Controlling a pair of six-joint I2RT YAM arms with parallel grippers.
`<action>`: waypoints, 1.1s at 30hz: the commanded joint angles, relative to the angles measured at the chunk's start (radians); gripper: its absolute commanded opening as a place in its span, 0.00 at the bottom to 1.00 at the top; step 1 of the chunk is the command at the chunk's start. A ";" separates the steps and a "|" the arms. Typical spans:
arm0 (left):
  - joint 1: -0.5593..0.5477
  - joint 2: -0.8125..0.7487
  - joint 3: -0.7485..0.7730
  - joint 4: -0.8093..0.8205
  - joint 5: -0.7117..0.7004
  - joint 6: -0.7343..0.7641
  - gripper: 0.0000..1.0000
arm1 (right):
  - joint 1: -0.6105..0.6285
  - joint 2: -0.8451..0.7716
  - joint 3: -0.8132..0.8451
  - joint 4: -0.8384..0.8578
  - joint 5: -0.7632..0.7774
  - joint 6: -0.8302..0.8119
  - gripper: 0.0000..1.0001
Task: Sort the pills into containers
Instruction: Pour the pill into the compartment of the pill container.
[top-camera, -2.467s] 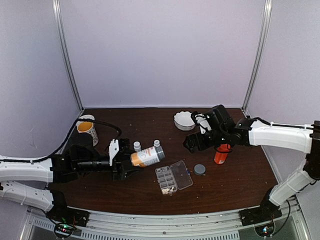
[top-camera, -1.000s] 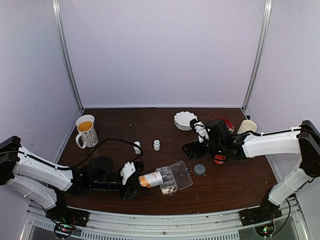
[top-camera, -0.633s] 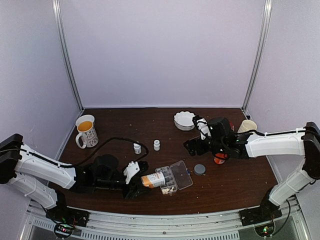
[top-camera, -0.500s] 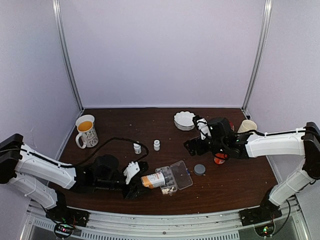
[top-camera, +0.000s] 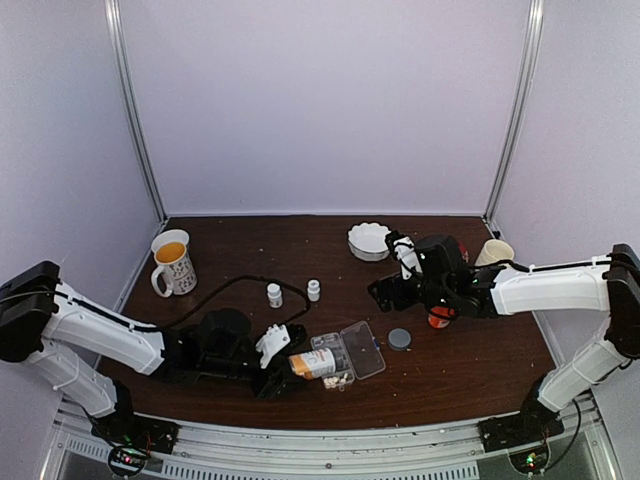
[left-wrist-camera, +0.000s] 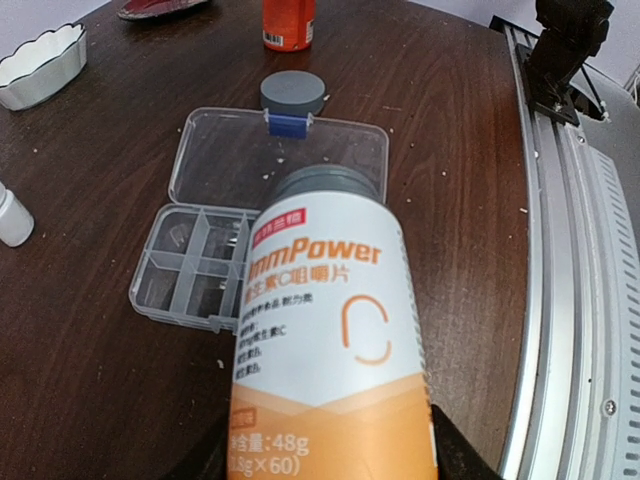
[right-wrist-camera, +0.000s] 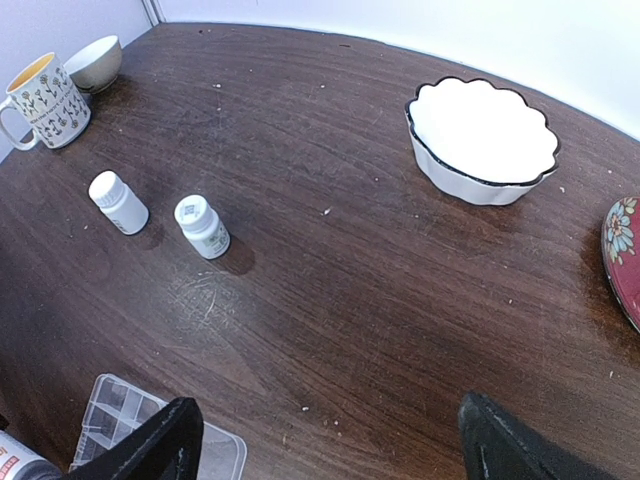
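My left gripper (top-camera: 285, 352) clamps the orange bottle (left-wrist-camera: 325, 330) by its body, mouth tipped over the organiser box (left-wrist-camera: 190, 270). My right gripper (right-wrist-camera: 325, 445) hangs spread and empty. Pale specks in a near cell are probably pills (top-camera: 334, 380). They look tiny, light and prone to rolling, so better poured than pinched.

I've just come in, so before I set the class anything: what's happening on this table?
The left arm has its jaws closed on an orange bottle, tipped on its side with its top end over the open organiser box, where some pills already lie. The right arm hovers over the table further back, jaws open and holding nothing. A grey cap lies beside the box.
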 joint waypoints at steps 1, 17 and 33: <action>-0.005 0.017 0.035 0.019 0.020 -0.001 0.00 | 0.005 -0.006 0.004 0.003 0.018 -0.004 0.92; -0.006 0.026 0.030 0.033 0.013 -0.011 0.00 | 0.005 -0.011 -0.001 0.008 0.008 -0.009 0.92; -0.015 0.050 0.066 -0.006 0.031 -0.005 0.00 | 0.005 -0.002 0.007 -0.005 0.016 -0.017 0.92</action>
